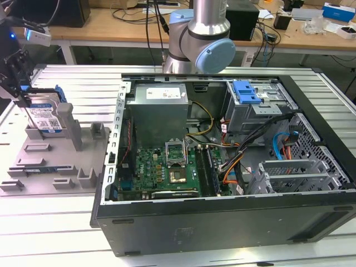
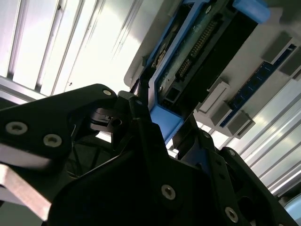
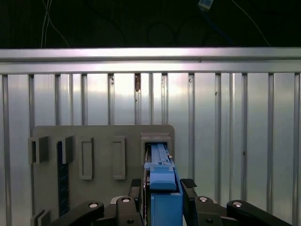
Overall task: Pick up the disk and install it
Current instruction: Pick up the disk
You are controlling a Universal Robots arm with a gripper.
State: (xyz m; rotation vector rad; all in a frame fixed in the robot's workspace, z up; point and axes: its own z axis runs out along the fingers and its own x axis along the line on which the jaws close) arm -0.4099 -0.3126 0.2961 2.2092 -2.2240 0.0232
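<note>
The disk (image 1: 44, 118) stands on edge in a slot of the grey fixture plate (image 1: 53, 164) at the exterior view's far left, its white-and-blue label facing the camera and its blue carrier around it. My gripper (image 1: 26, 99) comes down on it from above. In the first wrist view the blue carrier of the disk (image 3: 162, 172) sits between the black fingers (image 3: 188, 184), which press against both its sides, gripper (image 3: 162, 190) shut on it. The second wrist view shows the disk (image 2: 197, 52) edge-on, with the gripper (image 2: 162, 123) clamped on its blue end tab.
An open computer case (image 1: 233, 222) lies on the ribbed metal table (image 1: 50, 222) at the exterior view's right, with a motherboard (image 1: 167, 167), loose cables and a drive bay with a blue latch (image 1: 247, 92). The arm's lower joints stand behind the case. Low grey posts (image 1: 97, 132) stand on the fixture.
</note>
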